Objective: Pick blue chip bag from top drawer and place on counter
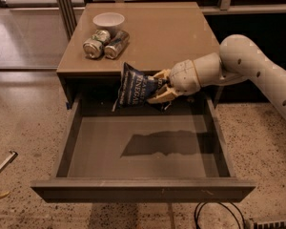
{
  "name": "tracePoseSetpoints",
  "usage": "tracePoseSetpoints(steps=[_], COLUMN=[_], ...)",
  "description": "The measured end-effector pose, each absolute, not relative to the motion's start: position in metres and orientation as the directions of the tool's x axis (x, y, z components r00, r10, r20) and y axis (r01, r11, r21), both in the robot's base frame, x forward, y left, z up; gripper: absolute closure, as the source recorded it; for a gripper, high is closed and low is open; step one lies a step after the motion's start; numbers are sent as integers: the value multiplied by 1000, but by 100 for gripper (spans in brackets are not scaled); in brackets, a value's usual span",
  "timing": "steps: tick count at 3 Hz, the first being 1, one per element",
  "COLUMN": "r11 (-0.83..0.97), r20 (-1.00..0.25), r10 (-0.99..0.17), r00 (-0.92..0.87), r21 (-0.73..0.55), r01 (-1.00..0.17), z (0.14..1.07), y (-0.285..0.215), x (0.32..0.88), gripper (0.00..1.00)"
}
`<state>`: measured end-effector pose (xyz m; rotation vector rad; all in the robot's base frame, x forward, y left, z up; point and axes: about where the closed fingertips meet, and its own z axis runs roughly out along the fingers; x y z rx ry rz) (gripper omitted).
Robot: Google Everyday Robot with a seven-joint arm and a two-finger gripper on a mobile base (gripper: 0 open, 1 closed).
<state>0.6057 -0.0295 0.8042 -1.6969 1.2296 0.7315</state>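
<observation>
My gripper point(158, 87) is shut on the right end of the blue chip bag point(135, 89), a crumpled navy foil bag with white lettering. The bag hangs in the air over the back of the open top drawer point(143, 149), about level with the front edge of the counter point(162, 37). The drawer is pulled fully out and nothing else shows inside it; the bag casts a shadow on its floor. My arm point(250, 68) reaches in from the right.
Two silver-green drink cans point(106, 43) lie on their sides at the counter's left, next to a white bowl point(108, 20). A metal post point(64, 6) stands left of the cabinet. Cables point(214, 216) lie on the speckled floor at the front right.
</observation>
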Motion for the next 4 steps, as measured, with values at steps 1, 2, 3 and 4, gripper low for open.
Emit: tracePoseSetpoints(steps=[1,2,3,4], r11=[-82,-6,94,231], r20=[-851,-869,-886,-914], r10=[-391,-378,-378,-364], r00=[352,319,269,178], r21=[-349,-342,-326,-274], r01=[-934,-940,-940,-934], z=[845,871,896,908], y=[-43,-53,-54,-52], x=[621,639,652,669], gripper=[100,100,100,100])
